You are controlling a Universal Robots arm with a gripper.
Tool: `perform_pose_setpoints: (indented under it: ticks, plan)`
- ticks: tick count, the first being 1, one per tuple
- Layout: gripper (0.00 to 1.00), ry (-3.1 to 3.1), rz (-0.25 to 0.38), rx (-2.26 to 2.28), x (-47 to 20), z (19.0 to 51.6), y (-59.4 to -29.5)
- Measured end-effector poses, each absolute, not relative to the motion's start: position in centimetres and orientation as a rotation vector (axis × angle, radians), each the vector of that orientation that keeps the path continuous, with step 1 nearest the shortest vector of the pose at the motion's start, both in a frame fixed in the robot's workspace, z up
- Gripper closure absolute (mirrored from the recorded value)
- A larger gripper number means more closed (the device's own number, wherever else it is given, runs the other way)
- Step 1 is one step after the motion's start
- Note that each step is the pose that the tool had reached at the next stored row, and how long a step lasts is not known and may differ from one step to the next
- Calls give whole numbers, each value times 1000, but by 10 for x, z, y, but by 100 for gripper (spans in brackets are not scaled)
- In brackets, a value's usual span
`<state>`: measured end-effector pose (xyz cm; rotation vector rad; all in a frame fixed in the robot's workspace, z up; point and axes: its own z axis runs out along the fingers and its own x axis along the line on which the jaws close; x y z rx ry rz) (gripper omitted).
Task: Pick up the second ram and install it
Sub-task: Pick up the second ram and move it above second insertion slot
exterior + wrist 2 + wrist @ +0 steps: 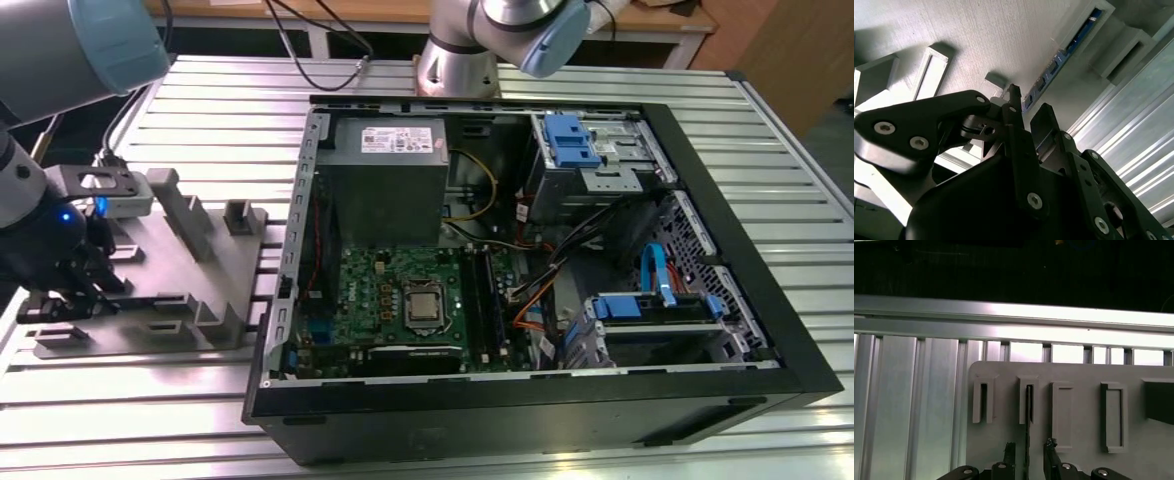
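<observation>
Ram (1028, 405) stands edge-on in a slot of the grey fixture (1079, 372) on the table (200, 100), not yet lifted. Gripper (1029, 452) is low over it, fingers (1050, 450) narrowly apart, one on each side of the stick, gaps visible, no grip. Judged: pick barely begun; lift, carry and seating in the motherboard (394, 290) are all left to do. Slot walls sit close beside the ram; room is open straight above. Case (296, 200) wall stands between fixture and motherboard.

Arm (47, 60) low at nine o'clock in the exterior view, gripper (64, 298) pointing down, fingers (1010, 452) (1044, 122) parted in both wrist views.
</observation>
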<state>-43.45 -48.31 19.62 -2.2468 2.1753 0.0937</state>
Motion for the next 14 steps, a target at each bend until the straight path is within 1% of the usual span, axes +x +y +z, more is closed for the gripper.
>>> perform_pose_setpoints:
  ticks: [11, 12, 14]
  plan:
    - [64, 2175, 94, -2247, -435, 199, -483]
    - [66, 2175, 94, -2247, -435, 199, -483]
    - [66, 2175, 94, -2247, -435, 199, -483]
